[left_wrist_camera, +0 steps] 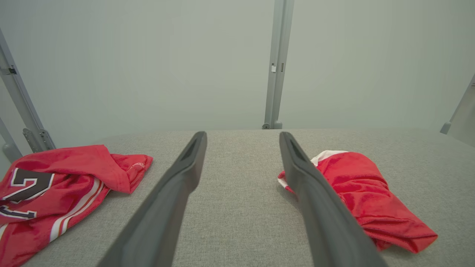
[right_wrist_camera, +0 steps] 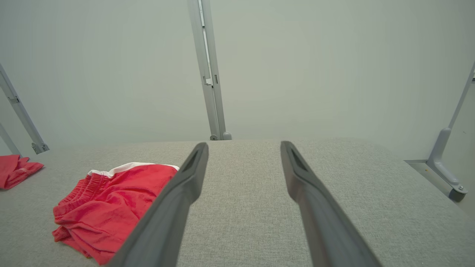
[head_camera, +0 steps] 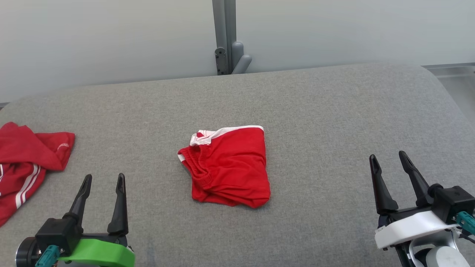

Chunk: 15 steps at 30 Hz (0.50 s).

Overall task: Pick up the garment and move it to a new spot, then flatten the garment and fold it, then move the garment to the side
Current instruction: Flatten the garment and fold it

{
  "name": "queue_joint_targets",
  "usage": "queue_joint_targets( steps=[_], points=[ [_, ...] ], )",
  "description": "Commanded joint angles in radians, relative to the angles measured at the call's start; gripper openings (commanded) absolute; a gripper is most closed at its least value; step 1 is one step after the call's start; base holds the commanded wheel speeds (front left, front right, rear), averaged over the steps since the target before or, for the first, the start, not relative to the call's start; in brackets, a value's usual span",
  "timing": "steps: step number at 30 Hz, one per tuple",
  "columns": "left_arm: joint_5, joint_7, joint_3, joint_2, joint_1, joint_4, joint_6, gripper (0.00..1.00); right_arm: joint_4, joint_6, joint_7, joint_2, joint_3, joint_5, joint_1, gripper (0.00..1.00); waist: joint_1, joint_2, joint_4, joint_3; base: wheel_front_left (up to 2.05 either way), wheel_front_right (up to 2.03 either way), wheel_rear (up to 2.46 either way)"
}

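Note:
A red garment (head_camera: 230,170), shorts with white trim, lies folded in a compact bundle at the middle of the grey padded surface (head_camera: 334,111). It lies to the right of my left fingers (left_wrist_camera: 367,196) and to the left of my right fingers (right_wrist_camera: 107,207). A second red garment (head_camera: 26,163), a jersey with white stripes and a dark number, lies crumpled at the far left (left_wrist_camera: 63,185). My left gripper (head_camera: 104,177) hovers open at the lower left, empty (left_wrist_camera: 243,135). My right gripper (head_camera: 387,155) stands open at the lower right, empty too (right_wrist_camera: 244,144).
A grey metal post (head_camera: 224,37) rises behind the surface's far edge against a pale wall. The surface curves off at the right corner (head_camera: 449,92), where a metal rail (right_wrist_camera: 441,163) runs. Bare grey fabric lies on both sides of the shorts.

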Motion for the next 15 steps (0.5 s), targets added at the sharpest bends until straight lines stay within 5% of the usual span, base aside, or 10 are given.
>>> queue_joint_targets(
  steps=[1,15],
  points=[
    [-0.006,0.005,0.001,0.006,0.010,-0.005,0.004,1.00,-0.006,0.000,0.005,0.001,-0.003,-0.005,0.008,1.00,0.0001,0.0000,-0.001,0.001,0.00,0.00,0.00],
    [-0.016,-0.002,-0.007,-0.001,0.002,0.001,0.012,1.00,-0.007,0.000,0.009,0.001,-0.007,-0.002,0.013,1.00,0.0001,0.0000,0.001,-0.003,0.00,0.00,0.00]
  ],
)
